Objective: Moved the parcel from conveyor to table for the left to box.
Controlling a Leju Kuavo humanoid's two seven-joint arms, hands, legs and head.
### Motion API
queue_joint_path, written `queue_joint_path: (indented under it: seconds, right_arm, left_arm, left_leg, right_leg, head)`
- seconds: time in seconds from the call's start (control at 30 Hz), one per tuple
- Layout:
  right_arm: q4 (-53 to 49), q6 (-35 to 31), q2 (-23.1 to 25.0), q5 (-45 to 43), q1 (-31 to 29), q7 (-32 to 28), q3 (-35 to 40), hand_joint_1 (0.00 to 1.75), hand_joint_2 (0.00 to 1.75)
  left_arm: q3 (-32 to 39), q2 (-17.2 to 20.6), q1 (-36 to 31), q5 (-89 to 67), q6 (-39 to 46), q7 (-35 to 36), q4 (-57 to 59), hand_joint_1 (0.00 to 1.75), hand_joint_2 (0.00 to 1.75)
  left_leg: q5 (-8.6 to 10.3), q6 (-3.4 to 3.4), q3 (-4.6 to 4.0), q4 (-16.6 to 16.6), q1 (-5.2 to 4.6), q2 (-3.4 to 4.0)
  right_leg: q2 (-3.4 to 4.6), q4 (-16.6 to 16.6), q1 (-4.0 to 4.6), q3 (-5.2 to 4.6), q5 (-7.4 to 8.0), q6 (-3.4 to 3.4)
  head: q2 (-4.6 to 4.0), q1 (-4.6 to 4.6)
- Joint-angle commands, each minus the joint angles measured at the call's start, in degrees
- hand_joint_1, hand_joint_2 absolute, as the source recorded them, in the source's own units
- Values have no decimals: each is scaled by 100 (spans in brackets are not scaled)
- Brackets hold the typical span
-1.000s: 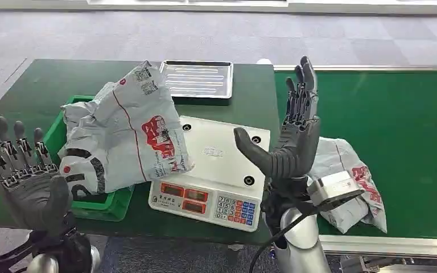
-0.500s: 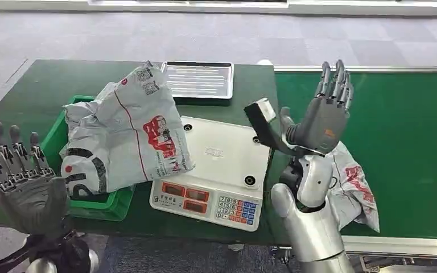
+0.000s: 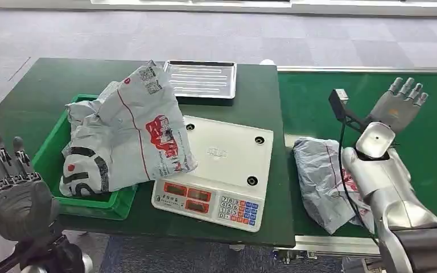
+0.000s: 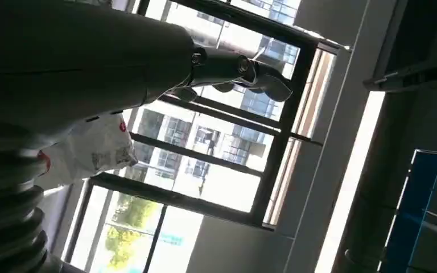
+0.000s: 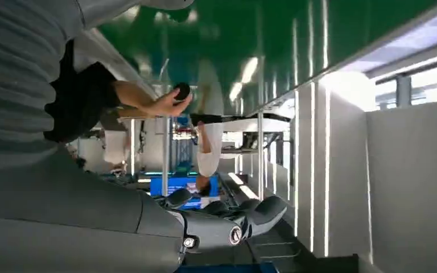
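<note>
Parcel (image 3: 325, 181) grey, crumpled, red print, on conveyor (image 3: 427, 148), both hands empty, fingers apart.

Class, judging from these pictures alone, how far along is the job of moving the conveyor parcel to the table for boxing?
Done: one grey parcel already lies across the green box on the table.
In hand: nothing; the right hand hovers open above the conveyor, and the left hand is raised and open.
Left: the second parcel lies on the conveyor, not yet grasped, moved or boxed.
</note>
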Motion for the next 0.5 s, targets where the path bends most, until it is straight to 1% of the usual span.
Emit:
queue_joint_path:
  seconds: [0.03, 0.13, 0.17, 0.2, 0.23, 0.27, 0.3, 0.33, 0.4, 0.43, 0.5]
  right_arm:
    - [1423, 313, -93, -1, -690, 357, 225, 0, 175]
    - [1455, 430, -99, -1, -690, 442, 224, 0, 175]
    - [1484, 622, -101, -14, -728, 442, 157, 0, 175]
    - [1614, 1132, -51, -293, -811, 347, -138, 0, 175]
    - [1560, 1254, -64, -309, -819, 308, -184, 0, 175]
    - [1750, 2164, 82, -1198, -929, -319, -1044, 0, 175]
    - [1687, 2331, 99, -1326, -894, -501, -1176, 0, 175]
    - [1645, 3013, 98, -1903, -778, -1353, -1710, 0, 175]
    - [1645, 2953, 69, -1894, -684, -1398, -1753, 0, 175]
    - [1649, 2952, 64, -1894, -676, -1398, -1754, 0, 175]
    - [1645, 2949, 68, -1891, -681, -1405, -1757, 0, 175]
  left_arm:
    - [-99, 197, 46, 13, 100, -42, 97, 0, 175]
    - [-109, 202, 60, 13, 102, -42, 77, 0, 175]
    - [-115, 207, 64, 12, 107, -42, 84, 0, 175]
    - [-115, 217, 70, 10, 118, -33, 98, 0, 175]
    - [-107, 222, 69, 10, 114, -51, 119, 0, 175]
    - [-119, 237, 49, -3, 28, -95, 200, 0, 175]
    - [-101, 229, 19, 3, -14, -137, 294, 0, 175]
    - [-72, 240, -87, -7, -177, -219, 478, 0, 175]
    - [-29, 216, -156, -15, -229, -243, 591, 0, 175]
    - [-28, 215, -156, -15, -230, -243, 591, 0, 175]
    - [-24, 211, -153, -15, -231, -243, 579, 0, 175]
  left_leg:
    - [-5, 4, 21, -10, -5, 16]
    - [-5, 3, 18, -8, -2, 17]
    - [-6, 5, 26, -13, -3, 18]
    - [-5, 3, 16, -7, -2, 18]
    - [-3, 2, 9, -5, -5, 15]
    - [-4, 4, 18, -9, -6, 20]
    - [-4, 3, 11, -5, -5, 19]
    - [-5, 4, 20, -10, -6, 25]
    - [-1, 2, 14, -10, -5, 7]
    - [0, 4, 23, -17, -4, 6]
    - [-3, 2, 13, -9, -8, 18]
  right_leg:
    - [15, -9, -4, 16, -1, -1]
    - [14, -8, -1, 13, -2, 1]
    - [14, -14, -1, 22, -3, 0]
    - [11, -7, 0, 13, -3, 1]
    - [9, -2, -3, 5, -3, 2]
    - [14, -8, -4, 13, -3, 2]
    - [16, -2, -3, 6, -3, 2]
    - [21, -8, -4, 13, -2, 1]
    - [4, -7, -4, 13, -4, 2]
    - [3, -18, -2, 24, -2, 1]
    - [13, -4, -7, 8, -3, 1]
  head:
    - [0, 0]
    - [0, 0]
    - [0, 0]
    - [0, 0]
    - [0, 0]
    - [0, -2]
    - [0, 0]
    - [0, 0]
    - [0, 0]
    - [0, 0]
    - [0, -2]
